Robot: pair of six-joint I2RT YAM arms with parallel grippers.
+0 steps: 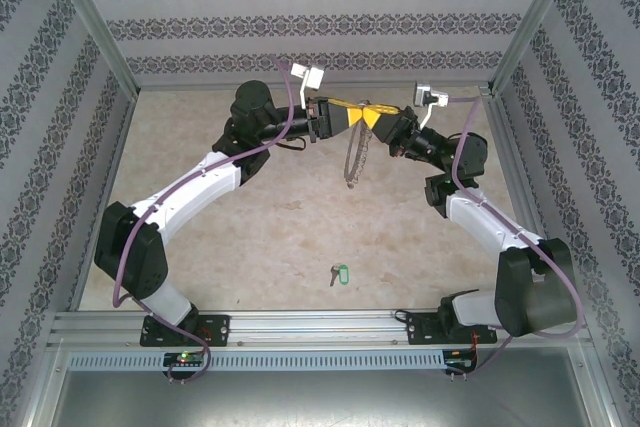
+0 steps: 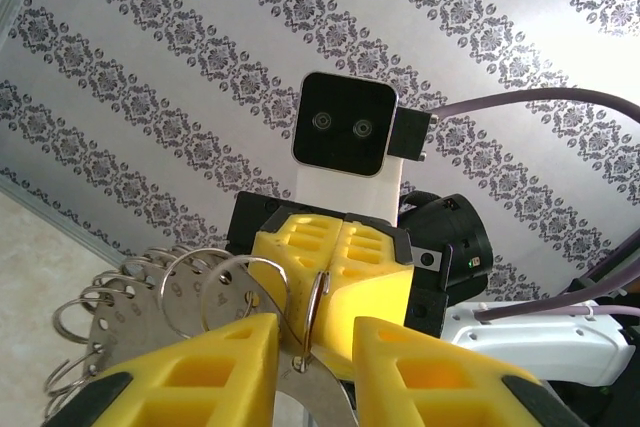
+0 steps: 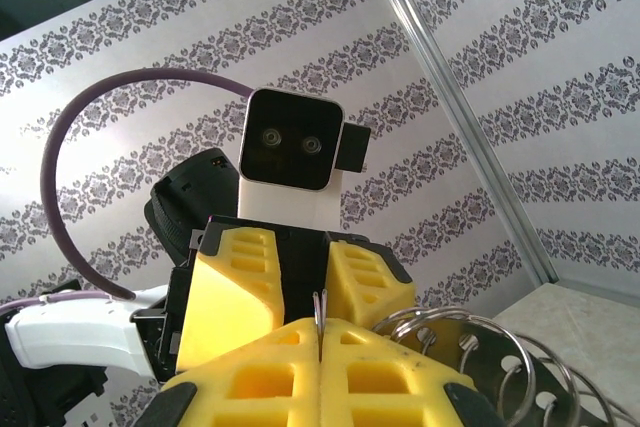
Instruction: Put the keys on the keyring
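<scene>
Seen from above, the left end effector [image 1: 350, 115] is raised over the far middle of the bench [image 1: 250, 227]. Its jaws stand partly apart, with the keyring's wire and a silvery piece in the gap; I cannot tell whether they press on it.

The key [image 1: 338, 273] lies flat on the bench at six o'clock from the keyring, well apart from it. It looks light and thin. The green tag is likely the easier place to pinch.

The keyring [image 1: 352, 159] hangs stiffly below the two end effectors. It should handle like a stiff, flat plate whose small rings swing, and thin wire may slip in foam pads. A bare stretch of wire is the best hold.

The right end effector [image 1: 376, 119] is clamped on that wire.

The top view gives the key's place and the way the ring hangs. The left wrist view gives the gap between its own fingers [image 2: 240, 367], and the right wrist view gives its pads [image 3: 380, 372] meeting on the wire
</scene>
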